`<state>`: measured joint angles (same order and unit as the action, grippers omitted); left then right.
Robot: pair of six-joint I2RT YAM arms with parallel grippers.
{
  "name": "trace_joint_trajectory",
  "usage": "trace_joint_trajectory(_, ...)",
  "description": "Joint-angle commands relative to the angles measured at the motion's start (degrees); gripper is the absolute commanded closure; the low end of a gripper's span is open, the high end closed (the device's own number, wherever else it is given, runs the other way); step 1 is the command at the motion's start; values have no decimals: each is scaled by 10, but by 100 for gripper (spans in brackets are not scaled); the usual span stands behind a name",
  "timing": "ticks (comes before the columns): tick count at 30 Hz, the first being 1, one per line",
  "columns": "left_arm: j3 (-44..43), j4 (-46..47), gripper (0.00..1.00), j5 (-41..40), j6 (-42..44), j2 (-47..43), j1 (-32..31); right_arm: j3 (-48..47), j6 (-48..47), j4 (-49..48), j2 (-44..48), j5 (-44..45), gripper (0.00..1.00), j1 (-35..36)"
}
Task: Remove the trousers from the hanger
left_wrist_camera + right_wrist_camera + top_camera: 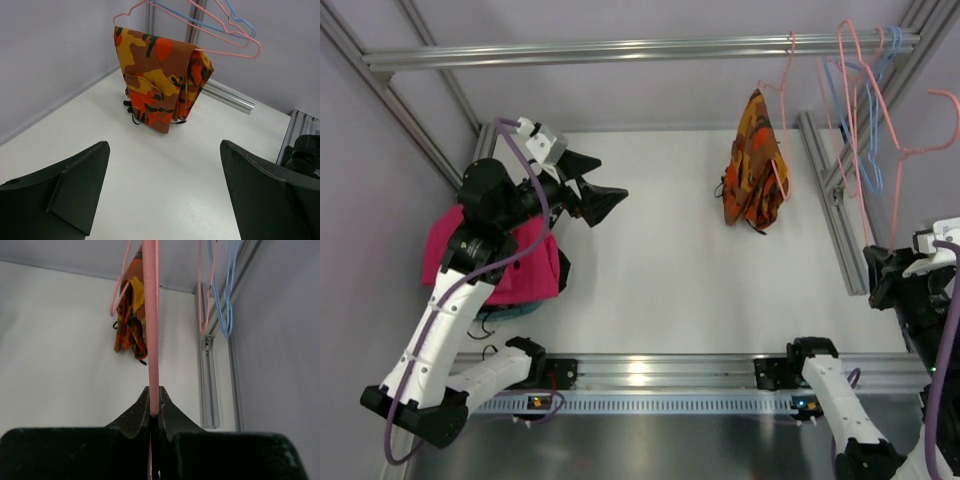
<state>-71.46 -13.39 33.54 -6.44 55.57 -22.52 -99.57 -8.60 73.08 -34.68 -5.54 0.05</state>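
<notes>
**A:** Where are the orange patterned trousers (755, 165)?

**B:** They are folded over a pink hanger (787, 80) that hooks on the overhead rail (620, 48), above the far right part of the table (650, 280). I cannot tell whether their lower end touches the tabletop.

**A:** And the left gripper (592, 197)?

**B:** It is released, with its jaws spread wide. It sits over the far left part of the table and points right toward those trousers, well apart from them. In its wrist view they hang straight ahead, framed between the two fingers (75, 190).

**A:** And the other pair?

**B:** The magenta trousers (520, 265) lie heaped at the table's left edge, under the left arm and on the near side of its gripper.

**A:** What about the right gripper (154, 392)?

**B:** It is clenched on the wire of a second pink hanger (151, 330), at the right edge. That puts it right of the hanging trousers and nearer.

**A:** How much room is there?

**B:** Bare white tabletop runs between the left gripper and the hanging pair. Just right of them a frame bar (828, 200) lies along the table's right side. Blue hangers (840, 90) crowd the rail above it.
</notes>
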Motion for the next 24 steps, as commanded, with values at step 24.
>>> trace_joint_trajectory(24, -25, 38, 2, 6, -42, -16, 1, 23, -13, -40, -271, 18, 100, -51)
